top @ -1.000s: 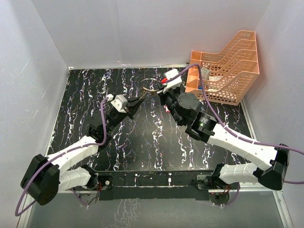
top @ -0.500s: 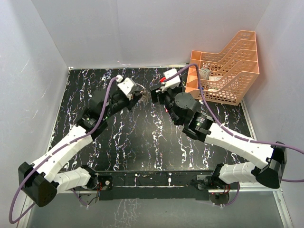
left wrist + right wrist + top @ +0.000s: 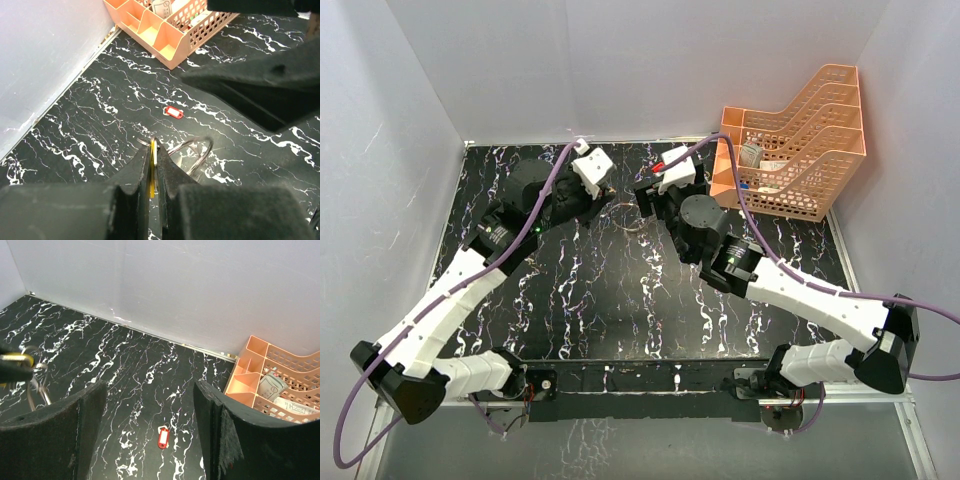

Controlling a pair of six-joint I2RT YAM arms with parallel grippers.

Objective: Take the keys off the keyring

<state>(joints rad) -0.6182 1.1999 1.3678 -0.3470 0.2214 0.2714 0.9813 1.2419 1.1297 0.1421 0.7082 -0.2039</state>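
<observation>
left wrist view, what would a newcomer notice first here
The left pincer fills the foreground, shut on a yellow-headed key, with the silver keyring hanging at its tips. Beyond it a red key tag lies alone on the black marbled table. The orange mesh tray stands in the far corner by the wall.

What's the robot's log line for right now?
left tool: shut on yellow key | keyring: at that tool's tip | red key tag: lying loose on table | right tool: open, empty
</observation>
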